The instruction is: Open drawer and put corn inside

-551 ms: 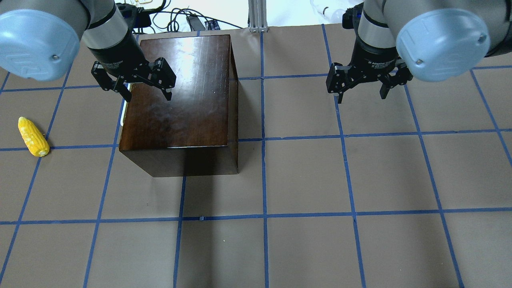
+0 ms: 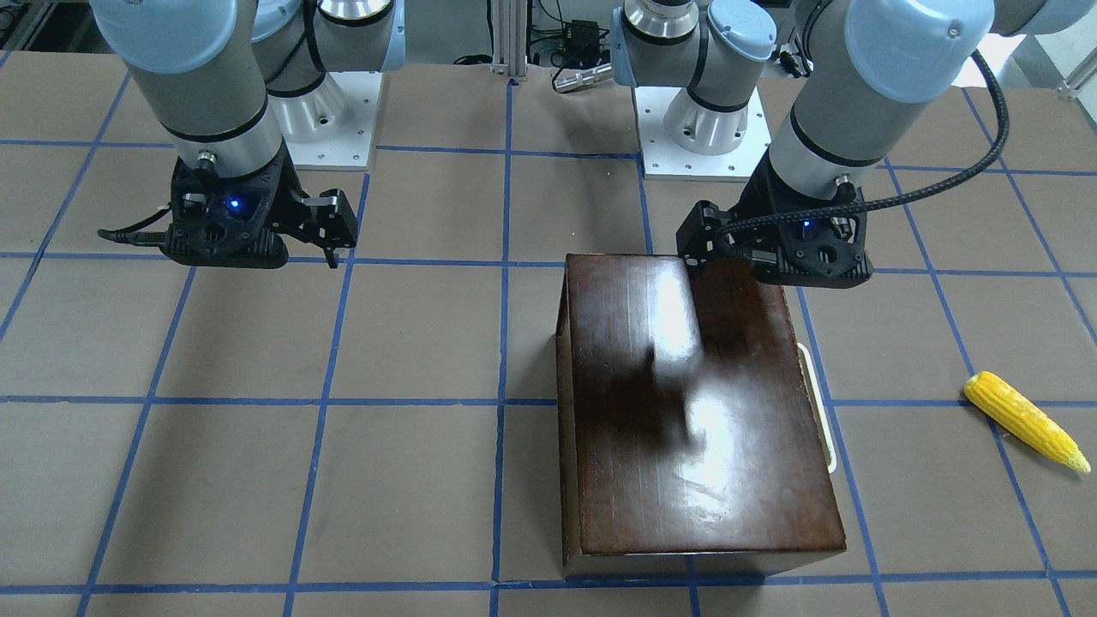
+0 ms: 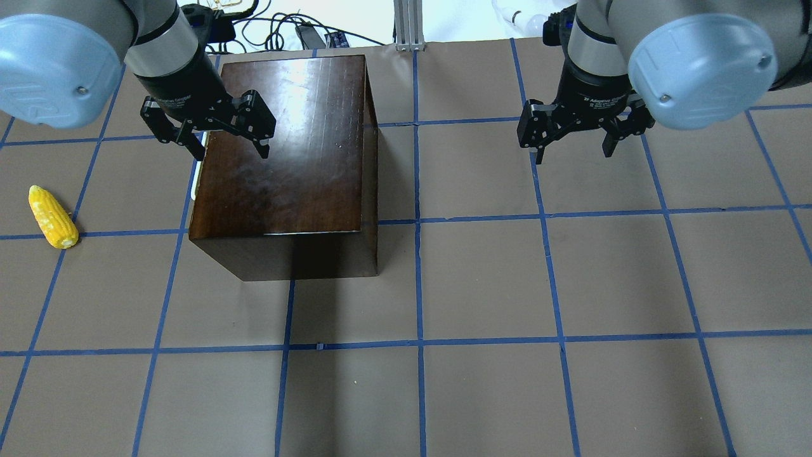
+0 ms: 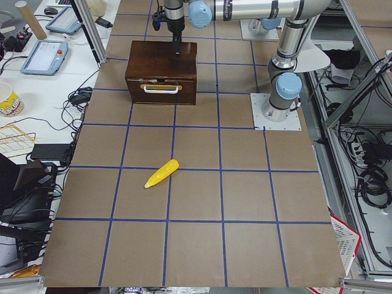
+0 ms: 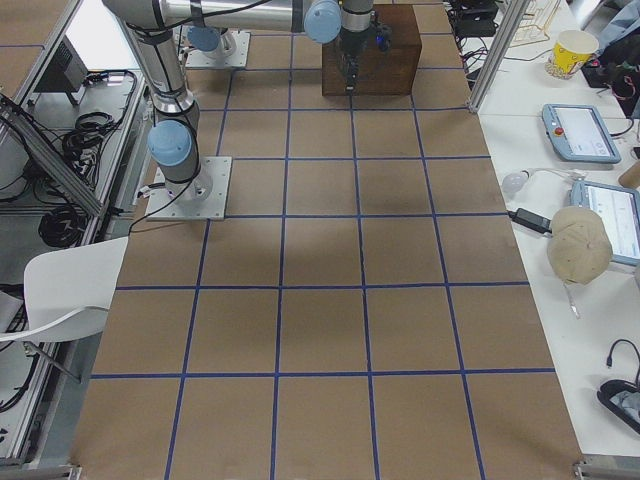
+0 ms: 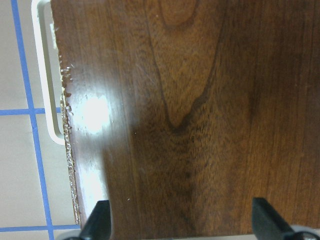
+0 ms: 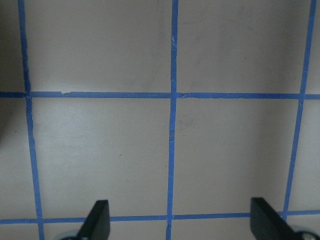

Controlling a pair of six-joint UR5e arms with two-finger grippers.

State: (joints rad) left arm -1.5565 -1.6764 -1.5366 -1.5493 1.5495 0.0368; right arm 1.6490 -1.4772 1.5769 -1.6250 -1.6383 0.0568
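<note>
The dark-brown wooden box (image 3: 279, 165) stands on the table at left of centre. Its drawer is shut; the whitish handle (image 4: 162, 89) is on the side facing the corn and also shows in the left wrist view (image 6: 44, 95). The yellow corn (image 3: 52, 217) lies on the table left of the box, apart from it, and also shows in the front-facing view (image 2: 1026, 421). My left gripper (image 3: 233, 152) is open and empty, hovering over the box top near the handle edge. My right gripper (image 3: 573, 152) is open and empty above bare table at the right.
Blue tape lines grid the brown table. An aluminium post (image 3: 406, 25) and cables lie past the far edge. The two arm bases (image 2: 686, 128) stand on the robot's side. Tablets and a cup (image 5: 570, 50) sit on side benches.
My left gripper has barely moved over the box top. The right arm, box and corn have not moved.
</note>
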